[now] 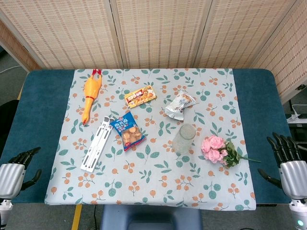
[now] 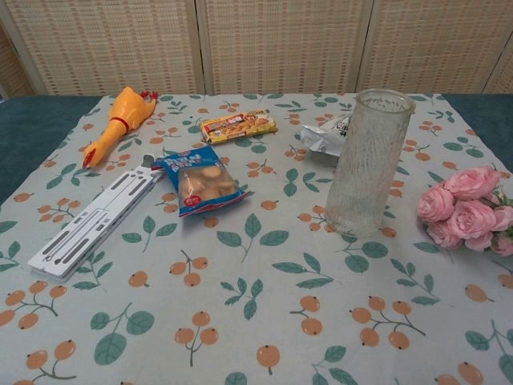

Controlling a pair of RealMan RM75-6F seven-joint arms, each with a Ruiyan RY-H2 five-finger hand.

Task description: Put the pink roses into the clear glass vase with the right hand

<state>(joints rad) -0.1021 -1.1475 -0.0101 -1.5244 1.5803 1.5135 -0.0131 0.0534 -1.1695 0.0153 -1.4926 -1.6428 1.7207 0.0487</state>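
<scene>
A bunch of pink roses (image 1: 217, 149) (image 2: 467, 208) with green leaves lies on the flowered cloth, just right of the clear glass vase (image 1: 183, 138) (image 2: 365, 163), which stands upright and holds nothing. My right hand (image 1: 288, 158) hovers over the blue table edge at the far right, fingers spread and holding nothing, well apart from the roses. At the far left my left hand (image 1: 20, 165) hovers by the table edge with its fingers apart, holding nothing. Neither hand appears in the chest view.
On the cloth lie a yellow rubber chicken (image 1: 90, 92), a white perforated bracket (image 1: 97, 144), a blue biscuit bag (image 1: 127, 132), an orange snack packet (image 1: 140, 96) and a silver wrapper (image 1: 180, 105). Woven screens stand behind the table.
</scene>
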